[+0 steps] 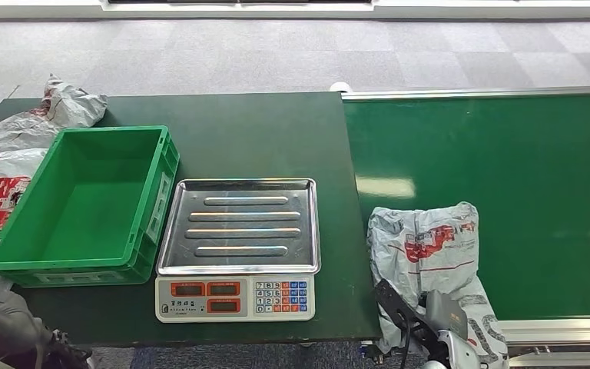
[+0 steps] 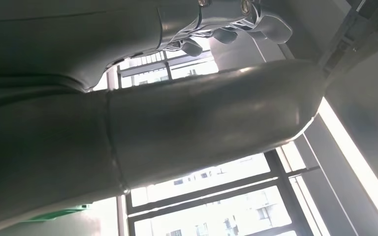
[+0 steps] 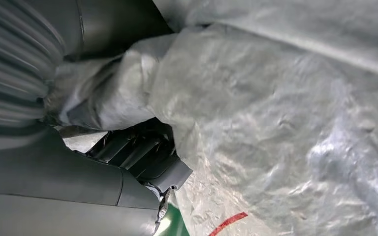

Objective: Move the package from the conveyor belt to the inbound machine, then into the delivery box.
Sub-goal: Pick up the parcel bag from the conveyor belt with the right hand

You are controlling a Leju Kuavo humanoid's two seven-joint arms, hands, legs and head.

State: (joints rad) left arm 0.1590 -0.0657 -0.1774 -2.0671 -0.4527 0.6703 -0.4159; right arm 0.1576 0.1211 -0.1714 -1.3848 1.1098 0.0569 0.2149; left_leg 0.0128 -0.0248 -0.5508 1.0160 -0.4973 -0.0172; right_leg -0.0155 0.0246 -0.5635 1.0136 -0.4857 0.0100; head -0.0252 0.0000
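A crumpled grey plastic package [image 1: 430,246] with red print lies on the green conveyor belt [image 1: 507,169], at its near left corner. My right hand [image 1: 419,327] sits at the package's near edge. In the right wrist view the package [image 3: 275,123] is bunched between the thick thumb and the dark fingers [image 3: 138,152], so the hand grips it. The inbound machine is a scale with a steel tray [image 1: 240,227] in the middle of the table. The green delivery box [image 1: 84,204] stands empty to its left. My left hand [image 1: 61,352] hangs low at the table's near left corner, holding nothing.
Several other grey packages [image 1: 42,119] lie behind and left of the green box. The dark green table [image 1: 261,131] meets the conveyor's left edge. The belt's metal rail [image 1: 553,330] runs along the near right side.
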